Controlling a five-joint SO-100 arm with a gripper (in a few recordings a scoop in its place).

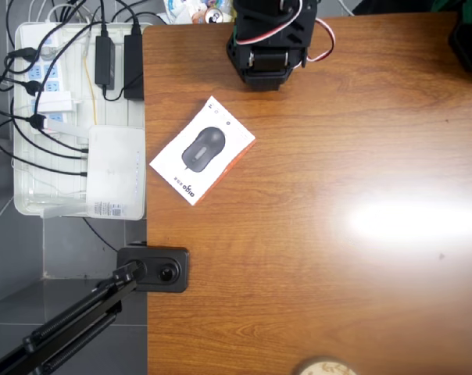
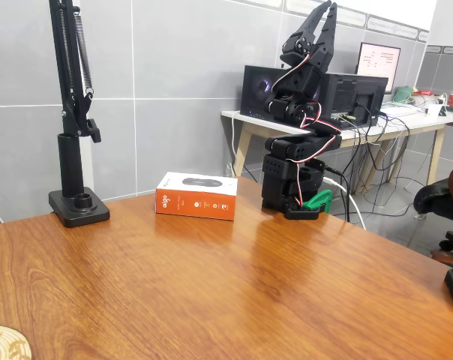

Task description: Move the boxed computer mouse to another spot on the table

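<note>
While arm sits folded at table's [image 2: 234,292] far edge, tool [image 2: 323,16] points upward, fingers close together, gripping nothing. Boxed computer mouse [image 1: 202,150] lies flat on table near left edge in overhead view, angled, orange side facing front in fixed view [image 2: 196,196]. Black lamp-stand base [image 2: 78,206] clamped just beside box at table edge. White tray [image 1: 80,117] of power strips, cables, white router-like box [image 1: 116,170] sits off table's left. Round cork coaster [image 2: 5,343] at near edge. Surface between box and arm bare.
</note>
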